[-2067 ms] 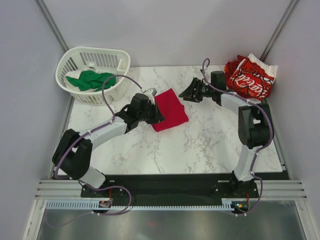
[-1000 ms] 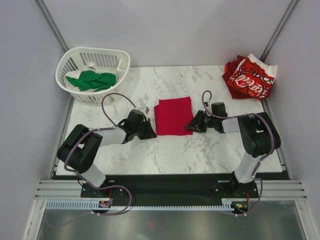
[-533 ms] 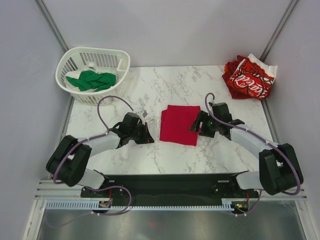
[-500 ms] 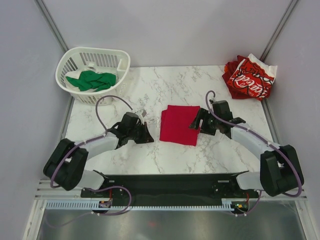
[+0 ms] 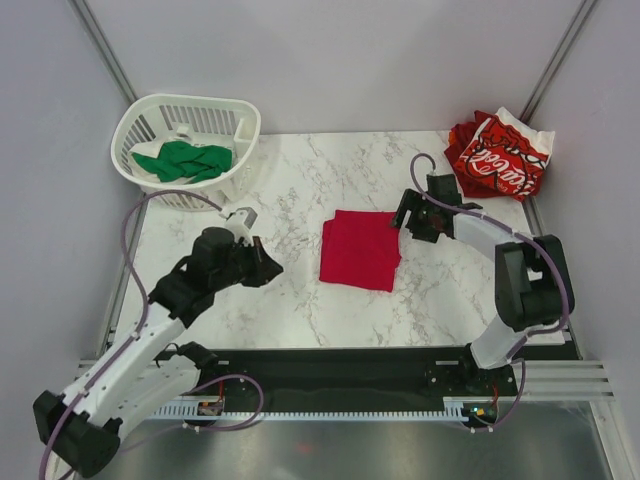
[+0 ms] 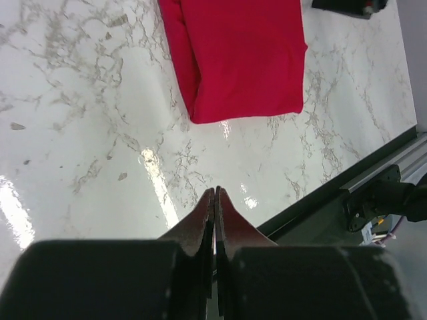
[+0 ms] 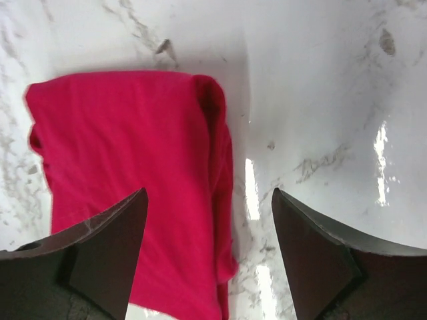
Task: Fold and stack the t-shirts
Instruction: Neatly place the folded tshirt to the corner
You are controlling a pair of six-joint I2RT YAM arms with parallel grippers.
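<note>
Carrying all the things, the marble bench [image 5: 300, 170] is showing a task that, as I judge, is about one third done. The white basket [image 5: 135, 125] is standing at its far left corner and is holding the green t-shirt [image 5: 180, 160], which is crumpled. The red-and-white t-shirt [image 5: 500, 155] is lying bunched at the far right corner. The crimson t-shirt [image 5: 360, 250] is lying in the middle of the bench, folded into a tidy rectangle, and no gripper is touching it.

The right gripper [image 5: 405, 215] is hovering at its far right edge, jaws standing wide apart and gripping nothing. The left gripper [image 5: 268, 268] is hanging to the left, apart from the cloth, jaws pressed together and empty.

The folding of this shirt is looking finished. The next move is probably calling for the right gripper to take hold of the folded shirt's far right edge and shift it slightly.
</note>
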